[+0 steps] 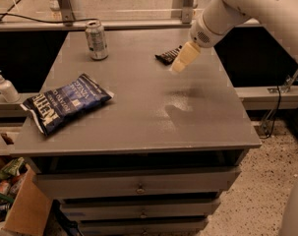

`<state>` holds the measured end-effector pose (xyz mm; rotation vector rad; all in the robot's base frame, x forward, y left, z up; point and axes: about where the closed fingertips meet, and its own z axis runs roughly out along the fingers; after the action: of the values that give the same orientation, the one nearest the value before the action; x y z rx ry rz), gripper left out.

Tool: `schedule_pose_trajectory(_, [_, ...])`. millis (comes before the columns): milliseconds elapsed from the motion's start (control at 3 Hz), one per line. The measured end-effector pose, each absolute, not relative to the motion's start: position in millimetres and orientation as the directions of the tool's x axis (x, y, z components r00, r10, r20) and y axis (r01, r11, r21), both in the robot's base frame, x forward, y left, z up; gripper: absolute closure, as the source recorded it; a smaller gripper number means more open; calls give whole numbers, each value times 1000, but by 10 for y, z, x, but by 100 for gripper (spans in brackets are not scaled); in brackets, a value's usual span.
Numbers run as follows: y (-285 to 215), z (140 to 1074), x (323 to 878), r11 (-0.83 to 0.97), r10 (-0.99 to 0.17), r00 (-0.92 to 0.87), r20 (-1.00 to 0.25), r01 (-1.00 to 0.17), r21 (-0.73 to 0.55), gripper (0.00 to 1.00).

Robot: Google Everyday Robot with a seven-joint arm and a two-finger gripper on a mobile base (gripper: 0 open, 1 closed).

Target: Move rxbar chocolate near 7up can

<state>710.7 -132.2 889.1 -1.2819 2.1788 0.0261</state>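
Grey tabletop (pixel 138 127) of a drawer cabinet, seen from the front and above, with drawer fronts (pixel 138 186) stacked beneath it and a speckled floor (pixel 247 200) to the right. A metal rail (pixel 138 24) runs behind the far edge.

My white arm (pixel 247 9) enters from the upper right and slopes down to the left. My gripper (pixel 178 65), pale yellow and tapered, is over the far right part of the top, pointing down and to the left. Whether it is open or closed cannot be told from this angle.

The rxbar chocolate (pixel 166 56) lies flat near the far edge, right of centre. In this view the gripper overlaps its right end, so only its left portion shows. It is not in contact with the gripper, which is well above it.

The 7up can (pixel 96 39) stands upright near the far left corner, well apart from the bar, with bare table between them.

A dark blue chip bag (pixel 65 102) lies flat at the left edge, nearer the front, one corner overhanging. A white pump bottle (pixel 6 87) stands on a ledge left of the table. A cardboard box (pixel 18 210) sits on the floor at lower left, with packets in it.
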Motion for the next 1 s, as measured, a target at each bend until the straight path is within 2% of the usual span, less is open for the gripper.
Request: schedule_pose_trajectory(1000, [-1162, 8425, 7777, 673, -633, -482, -606, -729, -123, 0])
